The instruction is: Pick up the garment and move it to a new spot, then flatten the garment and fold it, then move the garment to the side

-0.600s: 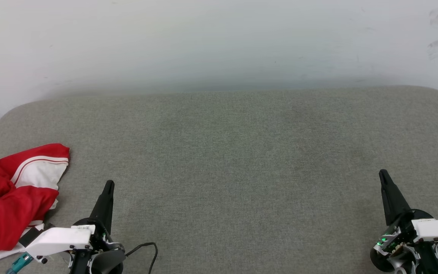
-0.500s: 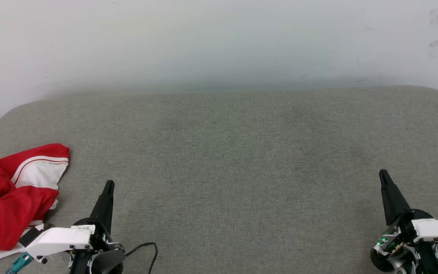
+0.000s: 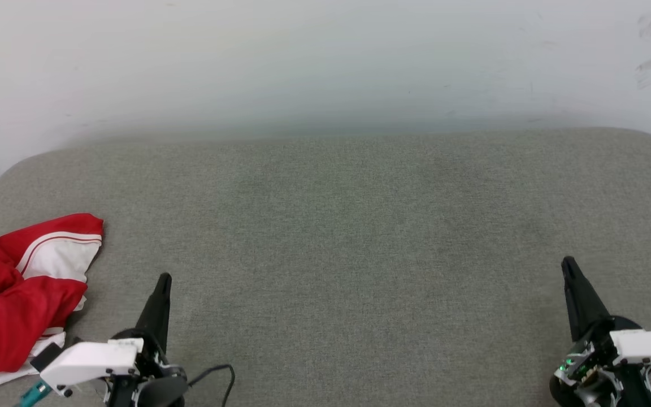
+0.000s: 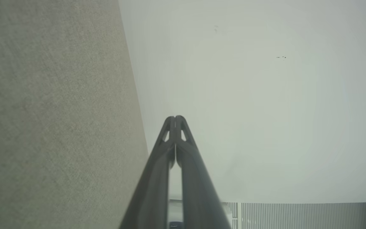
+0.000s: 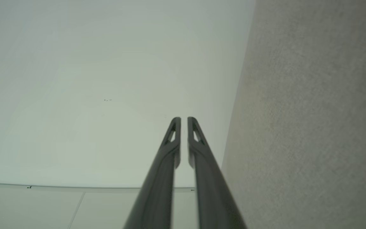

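From the head view, the garment (image 3: 17,299) lies in a crumpled red heap with a white, red-striped sleeve uppermost, out at the 8 o'clock edge of the grey padded bench (image 3: 348,237), part of it running off the frame. The left tool (image 3: 163,279) sits low at 7 o'clock with its dark fingers clenched together on nothing and pointing to 12. The garment is near it at its 9 o'clock but apart from it. A black cable (image 3: 221,370) loops beside its wrist. The right tool (image 3: 567,263) sits at 4 o'clock, well apart from the garment across the bare middle of the bench, likewise clenched and empty. A pale wall (image 3: 325,62) stands behind at 12 o'clock. In the left wrist view the two fingers press tip to tip, holding nothing, with bench fabric running along the 9 o'clock side and wall beyond. In the right wrist view the fingers lie close with only a sliver of light between the tips and nothing caught there, with bench fabric along the 3 o'clock side. As I judge it, the task has not begun: the garment is bunched and untouched, neither tool is on it, and the pick-up, the move to a new spot, the flattening, the folding and the final shift to the side are all left to do. The left tool looks the likelier one to reach it first.
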Robot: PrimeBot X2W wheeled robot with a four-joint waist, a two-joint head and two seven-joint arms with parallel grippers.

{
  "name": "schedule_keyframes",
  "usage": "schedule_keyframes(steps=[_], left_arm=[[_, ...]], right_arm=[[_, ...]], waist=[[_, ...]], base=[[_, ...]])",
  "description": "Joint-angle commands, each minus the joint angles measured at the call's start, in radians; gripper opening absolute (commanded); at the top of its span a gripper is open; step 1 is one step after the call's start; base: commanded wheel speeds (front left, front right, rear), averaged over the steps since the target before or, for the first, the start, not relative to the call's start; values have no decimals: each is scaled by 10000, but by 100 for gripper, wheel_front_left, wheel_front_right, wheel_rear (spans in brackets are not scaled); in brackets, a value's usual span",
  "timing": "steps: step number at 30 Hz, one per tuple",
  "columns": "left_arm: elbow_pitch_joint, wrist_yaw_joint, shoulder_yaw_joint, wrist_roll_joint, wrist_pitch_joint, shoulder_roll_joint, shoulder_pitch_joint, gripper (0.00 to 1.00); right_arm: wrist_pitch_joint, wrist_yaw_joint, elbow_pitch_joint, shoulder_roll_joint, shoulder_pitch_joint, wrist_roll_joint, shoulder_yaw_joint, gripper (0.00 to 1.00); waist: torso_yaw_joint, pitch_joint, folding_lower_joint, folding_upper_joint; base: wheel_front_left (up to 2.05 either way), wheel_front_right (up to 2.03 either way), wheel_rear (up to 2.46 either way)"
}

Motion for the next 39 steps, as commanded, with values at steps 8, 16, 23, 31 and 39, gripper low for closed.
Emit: schedule_keyframes(steps=[8, 16, 23, 31, 39], left_arm=[[-166, 0, -416, 150, -372, -7, 39, 100], [-675, 0, -792, 372, -766, 28, 59, 100], [-1043, 0, -950, 868, -1071, 45, 98, 100], [-1273, 0, -1122, 2398, -1394, 98, 98, 100], [-1277, -1, -1130, 4625, -1689, 67, 138, 100]], right_arm=[[-355, 1, -189, 3, 180, -159, 234, 100], [-754, 2, -608, -36, 278, -464, 451, 100], [-1067, 2, -966, -146, 359, -1068, 613, 100], [-1390, 3, -1185, -195, 422, -2928, 643, 100], [-1662, 4, -1313, -89, 470, -4865, 663, 100]], waist=[[0, 6, 0, 0], [14, -4, 0, 0], [33, -13, 0, 0], [40, -25, 0, 0], [24, -54, 0, 0]], base=[[0, 0, 0], [0, 0, 0], [0, 0, 0], [0, 0, 0], [0, 0, 0]])
